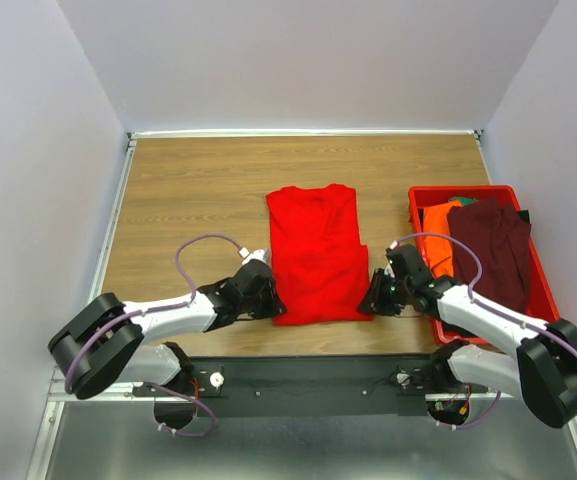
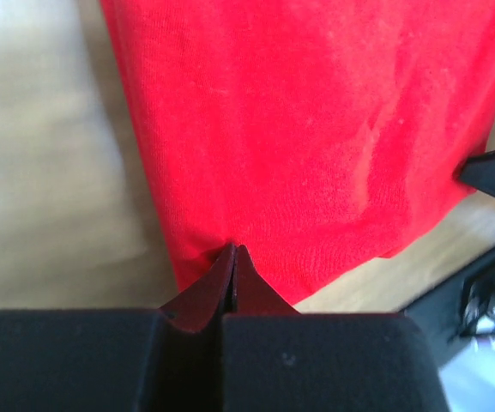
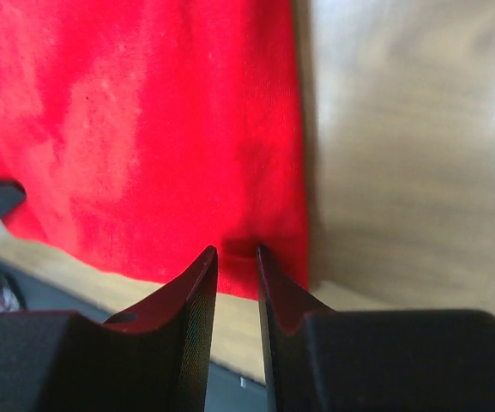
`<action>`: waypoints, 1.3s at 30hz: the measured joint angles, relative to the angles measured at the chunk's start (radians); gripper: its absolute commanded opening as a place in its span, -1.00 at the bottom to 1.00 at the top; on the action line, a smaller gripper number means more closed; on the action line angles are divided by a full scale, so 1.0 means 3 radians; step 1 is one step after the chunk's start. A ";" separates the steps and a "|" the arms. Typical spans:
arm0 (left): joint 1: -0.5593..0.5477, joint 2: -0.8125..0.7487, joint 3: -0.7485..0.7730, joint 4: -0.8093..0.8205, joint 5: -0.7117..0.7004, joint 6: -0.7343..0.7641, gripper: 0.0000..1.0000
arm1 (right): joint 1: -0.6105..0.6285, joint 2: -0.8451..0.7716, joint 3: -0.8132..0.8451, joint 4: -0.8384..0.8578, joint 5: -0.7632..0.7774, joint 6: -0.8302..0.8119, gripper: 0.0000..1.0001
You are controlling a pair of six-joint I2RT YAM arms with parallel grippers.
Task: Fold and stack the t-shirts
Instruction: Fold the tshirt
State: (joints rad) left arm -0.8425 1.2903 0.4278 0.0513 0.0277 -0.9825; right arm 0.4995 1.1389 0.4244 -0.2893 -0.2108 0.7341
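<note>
Near the table's (image 1: pixel 198 190) front edge I saw the red t-shirt (image 1: pixel 313 255) lying folded, with open wood to its left. My left claw (image 1: pixel 273 300) sat closed at its hem corner. My right claw (image 1: pixel 373 295) stood narrowly open at the opposite corner. Beside it, the red bin (image 1: pixel 463 190) held the orange t-shirt (image 1: pixel 438 240) and the maroon t-shirt (image 1: pixel 493 245).

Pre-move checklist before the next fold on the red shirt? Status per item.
1. Jaws of left pincer shut at near-left corner of red t-shirt: ok.
2. Cloth caught in left pincer: cannot tell.
3. Grip of right pincer, straddling the near-right hem with a narrow gap: cannot tell.
4. Shirt lying flat, sleeves folded in: ok.
5. The red bin apart from shirt's right edge: ok.
</note>
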 measured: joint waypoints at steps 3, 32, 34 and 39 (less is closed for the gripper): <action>-0.0066 -0.0189 -0.0070 -0.0224 0.0036 -0.0081 -1.00 | 0.0038 -0.0188 -0.0088 -0.0188 -0.0134 0.0047 -0.35; 0.1577 -0.0455 0.1027 -0.0774 0.0140 0.1047 -0.98 | 0.0058 0.2895 0.3562 0.0621 0.0275 -0.1268 0.02; 0.1764 -0.0454 0.1111 -0.0776 0.0259 0.1202 -0.98 | 0.0058 0.3178 0.3799 0.0655 0.0155 -0.1419 0.02; 0.2074 -0.0401 0.1114 -0.0774 0.0501 0.1445 -0.98 | 0.0058 0.3548 0.4107 0.0669 -0.0187 -0.1672 0.02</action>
State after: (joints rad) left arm -0.2203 1.1702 0.7620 -0.1810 0.1780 -0.5491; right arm 0.5171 2.2032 1.6566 -0.0887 -0.2668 0.2325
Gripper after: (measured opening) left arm 0.009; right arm 0.514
